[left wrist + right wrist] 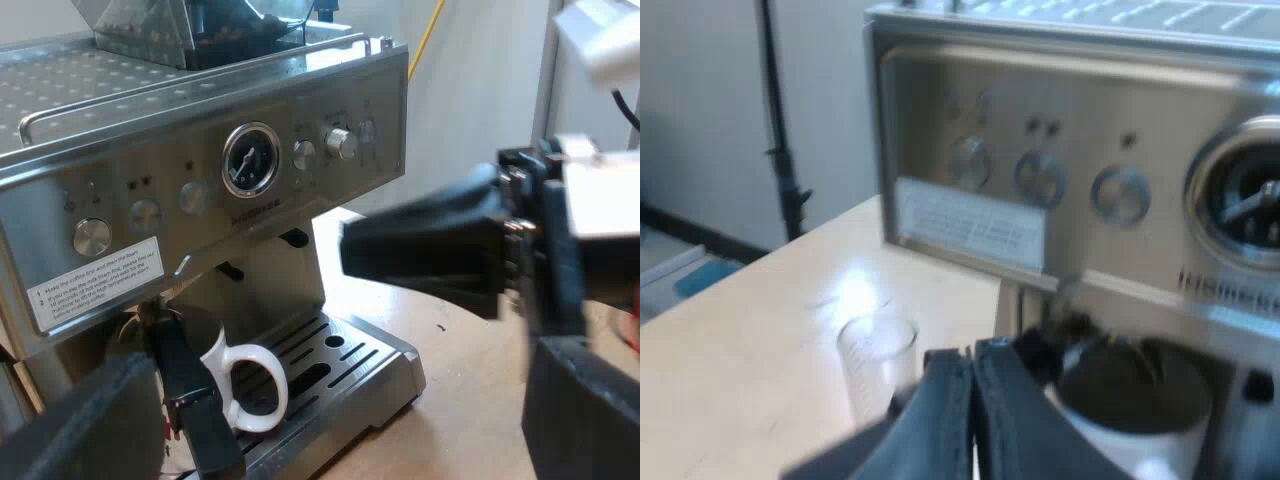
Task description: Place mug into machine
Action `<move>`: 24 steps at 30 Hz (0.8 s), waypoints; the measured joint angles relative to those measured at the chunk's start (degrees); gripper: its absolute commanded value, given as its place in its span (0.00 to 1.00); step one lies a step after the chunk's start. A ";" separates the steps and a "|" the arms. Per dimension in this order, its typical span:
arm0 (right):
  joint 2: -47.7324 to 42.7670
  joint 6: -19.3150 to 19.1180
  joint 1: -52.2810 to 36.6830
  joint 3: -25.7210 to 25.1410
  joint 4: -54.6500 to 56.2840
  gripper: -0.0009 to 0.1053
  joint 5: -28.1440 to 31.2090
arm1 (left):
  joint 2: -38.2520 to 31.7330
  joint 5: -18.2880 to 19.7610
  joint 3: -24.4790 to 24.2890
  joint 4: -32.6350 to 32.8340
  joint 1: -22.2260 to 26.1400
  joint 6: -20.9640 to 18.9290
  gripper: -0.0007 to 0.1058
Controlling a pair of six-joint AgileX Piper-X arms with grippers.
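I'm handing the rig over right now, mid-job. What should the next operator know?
Right gripper: fingers look shut on nothing, clear of the mug.
Left gripper: off the front of the espresso machine, apart from the mug.
Mug: standing on the drip tray under the machine's front.
Measuring glass: on the table beside the machine.
Done: mug appears placed.
Left: nothing to release; the right gripper is already away from the mug.

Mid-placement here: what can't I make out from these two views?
- Right wrist view: how far the right hand is from the mug, blurred where they overlap.
- Left wrist view: the mug's base on the drip tray, covered by the portafilter handle.
- Left wrist view: print on the front label, too small.
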 measured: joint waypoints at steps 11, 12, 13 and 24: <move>7.84 -0.07 -3.65 -7.60 -0.41 0.01 0.00 | 0.00 0.00 0.00 0.00 0.00 0.00 0.75; 8.18 -0.07 -3.65 -7.82 -0.41 0.01 0.00 | 0.00 0.00 0.00 0.00 0.00 0.00 0.75; 8.44 -0.07 -3.65 -8.07 -0.41 0.01 0.00 | 0.00 0.00 0.00 0.00 0.00 0.00 0.75; 14.37 -0.07 -3.65 -11.82 -1.16 0.01 3.92 | 0.00 0.00 0.00 0.00 0.00 0.00 0.75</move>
